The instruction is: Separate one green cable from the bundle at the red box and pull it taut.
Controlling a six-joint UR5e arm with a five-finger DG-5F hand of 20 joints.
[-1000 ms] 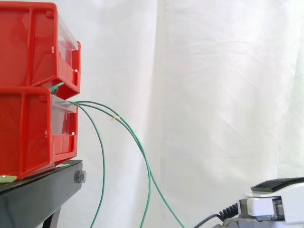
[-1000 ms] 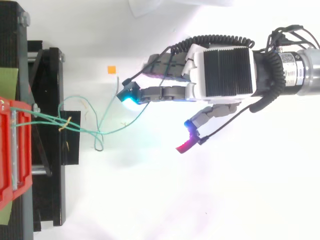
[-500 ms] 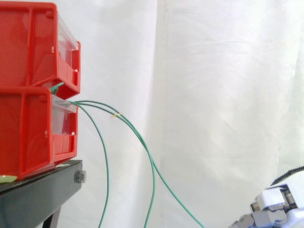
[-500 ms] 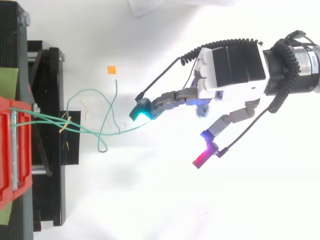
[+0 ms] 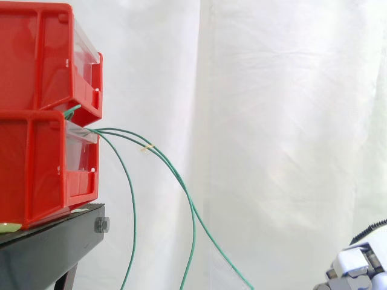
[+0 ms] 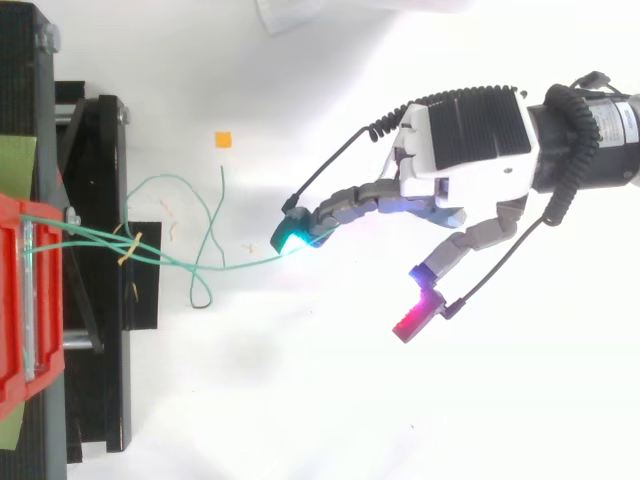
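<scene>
Because one green cable runs from the lower red bin to the hand, where a grip cannot be confirmed, it may slip free. Neighbouring green cables cross it and could snag. The white surface beyond the black stand offers free travel.

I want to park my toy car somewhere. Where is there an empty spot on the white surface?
Bare: the white surface below the green cables and the hand, right of the black stand. Crowded: between the stand and the hand, where the cables loop.
</scene>
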